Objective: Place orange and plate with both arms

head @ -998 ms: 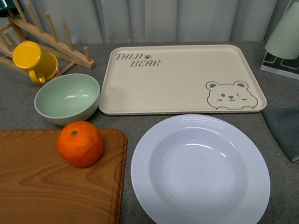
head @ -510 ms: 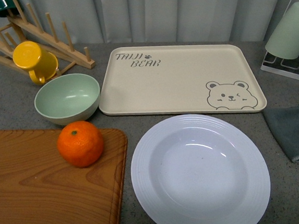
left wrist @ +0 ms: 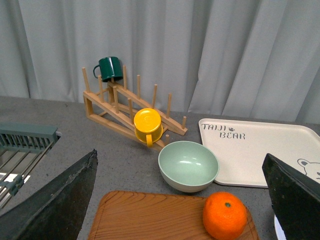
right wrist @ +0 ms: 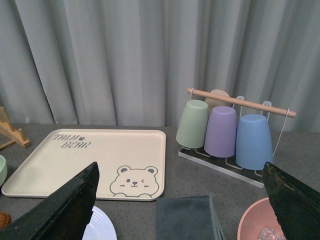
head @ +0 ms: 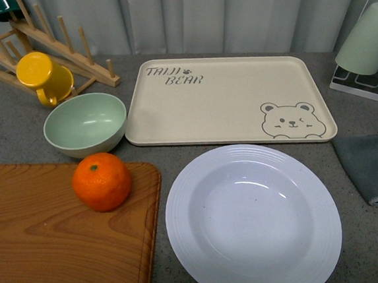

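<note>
Left gripper [left wrist: 180, 156], jaws spread wide and empty, faces the orange [head: 102, 181] resting on the wooden cutting board [head: 46, 253], while right gripper [right wrist: 180, 165], equally wide and empty, sits nearer the white plate [head: 253, 219] lying just beside that board

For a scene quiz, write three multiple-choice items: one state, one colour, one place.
1. The large round white ridged plate is: A empty; B broken; C overturned.
2. The mug at the top of the wooden peg rack is: A red; B dark green; C white.
3. The small round bright-orange fruit rests on: A the plate; B the rack; C the brown wooden cutting board.
Key: 1A, nothing lies in it; 2B, dark green in the left wrist view; 3C, it sits on the board.
</note>
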Available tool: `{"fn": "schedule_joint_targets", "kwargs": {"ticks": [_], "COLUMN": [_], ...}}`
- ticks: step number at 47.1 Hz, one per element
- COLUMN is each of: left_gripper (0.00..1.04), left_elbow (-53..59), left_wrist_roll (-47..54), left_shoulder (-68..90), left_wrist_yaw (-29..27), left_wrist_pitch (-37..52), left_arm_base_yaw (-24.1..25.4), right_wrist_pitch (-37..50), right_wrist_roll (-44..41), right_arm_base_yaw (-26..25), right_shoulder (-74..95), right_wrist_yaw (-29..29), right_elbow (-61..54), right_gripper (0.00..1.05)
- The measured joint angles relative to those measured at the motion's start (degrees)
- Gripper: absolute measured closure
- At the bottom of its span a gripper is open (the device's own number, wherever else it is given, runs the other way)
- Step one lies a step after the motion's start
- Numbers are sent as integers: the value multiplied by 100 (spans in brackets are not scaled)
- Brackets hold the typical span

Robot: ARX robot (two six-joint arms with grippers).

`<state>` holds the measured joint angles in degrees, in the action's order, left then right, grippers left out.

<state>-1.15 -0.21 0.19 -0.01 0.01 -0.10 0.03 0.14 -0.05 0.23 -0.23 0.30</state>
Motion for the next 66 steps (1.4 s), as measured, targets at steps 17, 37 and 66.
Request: {"fn": "schedule_joint_targets", "kwargs": {"ticks": [17, 37, 66], "left_gripper": [6, 6, 6], "left_elbow": [-2, -1294, -3182], "left_wrist_roll": [-4, -1217, -1316], "left_shoulder": [7, 5578, 9807], "left_wrist_yaw": [-57, -1694, -463], "left_wrist_pitch": [-4, 2457, 2627], "left_arm_base_yaw": [-9, -472, -1569], "right_wrist_pitch": [0, 0, 0], "right_wrist_roll": [-2, -2, -4], "right_arm_base_yaw": [0, 0, 0], "right_shoulder": [0, 0, 0], "right_wrist_yaw": [0, 17, 15], "right_elbow": [0, 2, 0], "right_gripper": [9, 9, 9]}}
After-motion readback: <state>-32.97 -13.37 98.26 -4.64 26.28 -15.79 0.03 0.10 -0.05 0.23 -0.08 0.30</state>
